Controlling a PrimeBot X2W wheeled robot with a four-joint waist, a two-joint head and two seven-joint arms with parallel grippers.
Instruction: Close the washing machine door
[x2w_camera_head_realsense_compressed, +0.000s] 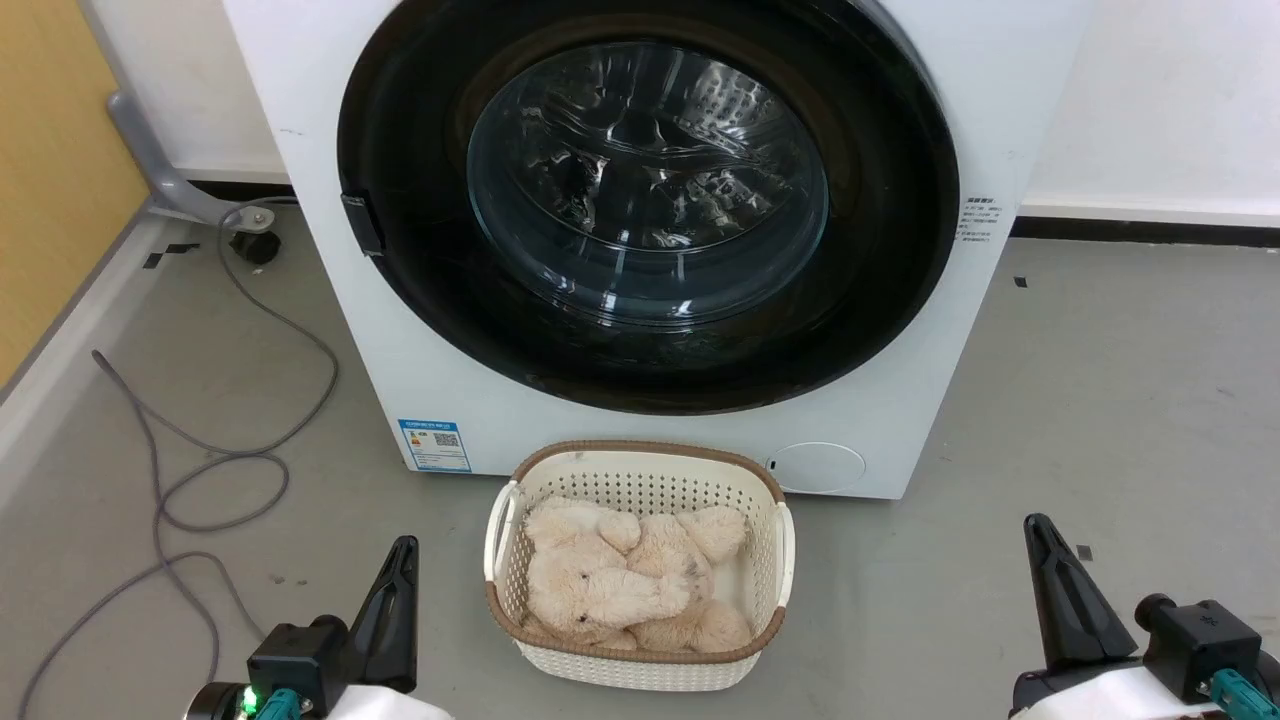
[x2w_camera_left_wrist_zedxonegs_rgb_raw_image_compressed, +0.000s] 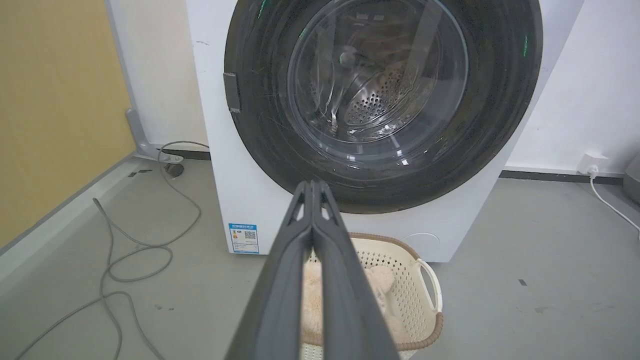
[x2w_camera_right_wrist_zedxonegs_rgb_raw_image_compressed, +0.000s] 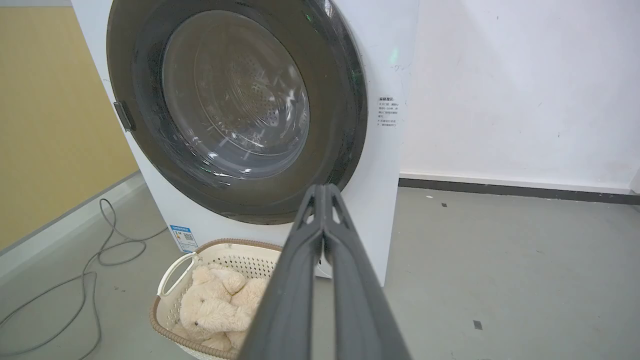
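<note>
The door lies flat on the washer, so it looks shut, and the left tool and right tool, each pressed together, hang low, well apart from it.

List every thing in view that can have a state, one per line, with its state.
washing machine door: shut, flush with the front.
left gripper: shut, holding nothing.
right gripper: shut, holding nothing.
white basket: upright, holding plush toys.
grey cable: lying loose on the floor.
</note>
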